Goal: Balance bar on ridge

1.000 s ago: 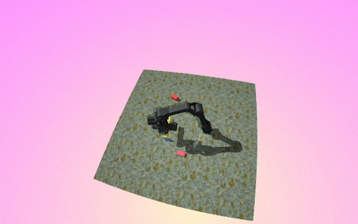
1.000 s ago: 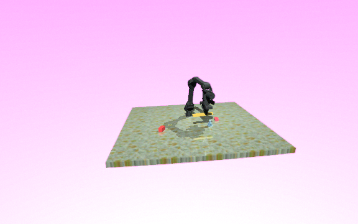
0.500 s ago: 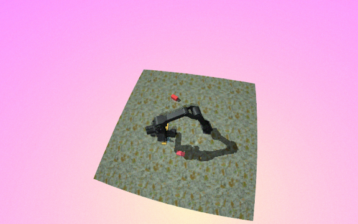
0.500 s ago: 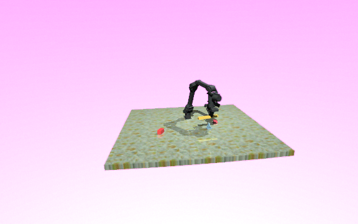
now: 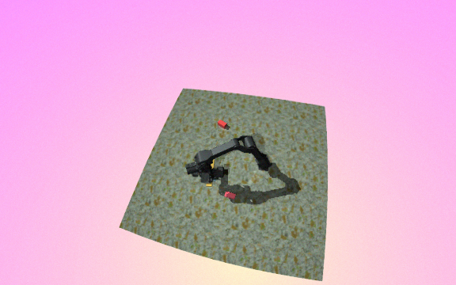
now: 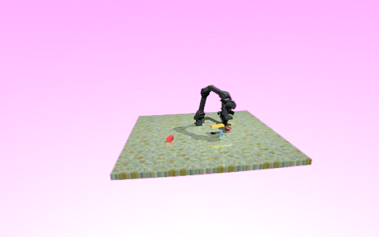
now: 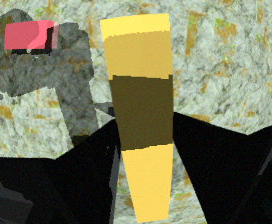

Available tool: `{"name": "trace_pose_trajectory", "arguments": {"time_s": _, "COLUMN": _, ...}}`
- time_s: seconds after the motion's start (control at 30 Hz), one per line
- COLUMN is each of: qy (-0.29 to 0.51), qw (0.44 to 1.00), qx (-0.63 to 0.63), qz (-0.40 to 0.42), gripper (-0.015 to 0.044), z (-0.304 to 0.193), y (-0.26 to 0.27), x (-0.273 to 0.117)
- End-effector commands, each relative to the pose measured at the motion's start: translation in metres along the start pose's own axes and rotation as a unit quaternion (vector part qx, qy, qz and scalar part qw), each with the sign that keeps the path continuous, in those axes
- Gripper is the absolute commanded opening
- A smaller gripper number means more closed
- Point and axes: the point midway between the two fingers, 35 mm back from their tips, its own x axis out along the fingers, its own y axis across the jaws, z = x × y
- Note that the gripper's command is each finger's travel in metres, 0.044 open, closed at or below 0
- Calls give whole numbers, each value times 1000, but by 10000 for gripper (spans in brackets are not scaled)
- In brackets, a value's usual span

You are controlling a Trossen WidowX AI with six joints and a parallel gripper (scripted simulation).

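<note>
My gripper is shut on the yellow bar, near its middle. The bar hangs in the air above the table and looks roughly level. The small light blue ridge stands on the table below the bar in the exterior view, with a gap showing between them. In the wrist view the ridge itself is hidden, and only a small dark patch shows by the bar's left side. In the top view the arm hides the ridge and the middle of the bar.
One red block lies near the gripper, in the arm's shadow. Another red block lies farther off on the other side. The mottled table reflects the bar in the exterior view.
</note>
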Motion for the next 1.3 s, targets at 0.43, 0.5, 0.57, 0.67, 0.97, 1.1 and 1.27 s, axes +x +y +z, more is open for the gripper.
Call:
{"name": "trace_pose_trajectory", "arguments": {"time_s": 0.43, "qy": -1, "qw": 1000, "qx": 3, "qz": 0, "gripper": 0, "z": -1, "y": 1, "x": 27}}
{"name": "trace_pose_trajectory", "arguments": {"time_s": 0.5, "qy": -1, "qw": 1000, "qx": 3, "qz": 1, "gripper": 0, "z": -1, "y": 1, "x": 29}}
{"name": "trace_pose_trajectory", "arguments": {"time_s": 0.57, "qy": -1, "qw": 1000, "qx": 3, "qz": 0, "gripper": 0, "z": -1, "y": 1, "x": 29}}
{"name": "trace_pose_trajectory", "arguments": {"time_s": 0.67, "qy": -1, "qw": 1000, "qx": 3, "qz": 0, "gripper": 0, "z": -1, "y": 1, "x": 29}}
{"name": "trace_pose_trajectory", "arguments": {"time_s": 0.97, "qy": -1, "qw": 1000, "qx": 3, "qz": 0, "gripper": 0, "z": -1, "y": 1, "x": 29}}
{"name": "trace_pose_trajectory", "arguments": {"time_s": 1.1, "qy": -1, "qw": 1000, "qx": 3, "qz": 1, "gripper": 0, "z": -1, "y": 1, "x": 29}}
{"name": "trace_pose_trajectory", "arguments": {"time_s": 1.27, "qy": -1, "qw": 1000, "qx": 3, "qz": 0, "gripper": 0, "z": -1, "y": 1, "x": 29}}
